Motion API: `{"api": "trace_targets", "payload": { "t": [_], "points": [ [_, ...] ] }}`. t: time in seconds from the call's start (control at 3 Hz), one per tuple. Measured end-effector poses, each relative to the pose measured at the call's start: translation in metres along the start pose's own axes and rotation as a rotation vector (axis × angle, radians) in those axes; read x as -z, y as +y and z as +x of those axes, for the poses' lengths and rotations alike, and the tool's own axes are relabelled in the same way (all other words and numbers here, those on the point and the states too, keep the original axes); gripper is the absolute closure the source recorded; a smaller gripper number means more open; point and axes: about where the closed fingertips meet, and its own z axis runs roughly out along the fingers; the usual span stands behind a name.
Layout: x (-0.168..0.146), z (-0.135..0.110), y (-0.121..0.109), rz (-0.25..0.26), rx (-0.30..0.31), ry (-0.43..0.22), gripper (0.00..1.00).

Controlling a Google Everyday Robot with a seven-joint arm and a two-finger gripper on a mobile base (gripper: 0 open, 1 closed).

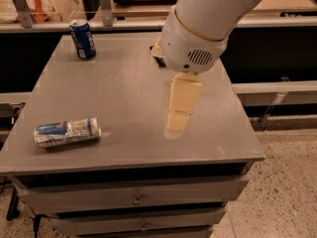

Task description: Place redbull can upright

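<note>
The redbull can, slim and silver-and-blue, lies on its side near the front left of the grey table, its long axis running left to right. My gripper hangs from the big white arm over the table's middle right, pointing down, well to the right of the can and apart from it. It holds nothing that I can see.
A wider dark blue Pepsi can stands upright at the table's back left corner. A small dark object peeks out behind the arm at the back. Drawers sit under the tabletop. Shelving runs behind the table.
</note>
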Motion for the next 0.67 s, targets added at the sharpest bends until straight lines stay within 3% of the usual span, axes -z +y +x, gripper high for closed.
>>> {"api": "trace_targets", "payload": {
  "t": [0.33,0.67],
  "points": [
    [-0.014,-0.016,-0.004,-0.030,0.012,0.007,0.00],
    [-0.057,-0.053,-0.017,-0.094,0.011,0.011,0.00]
  ]
}}
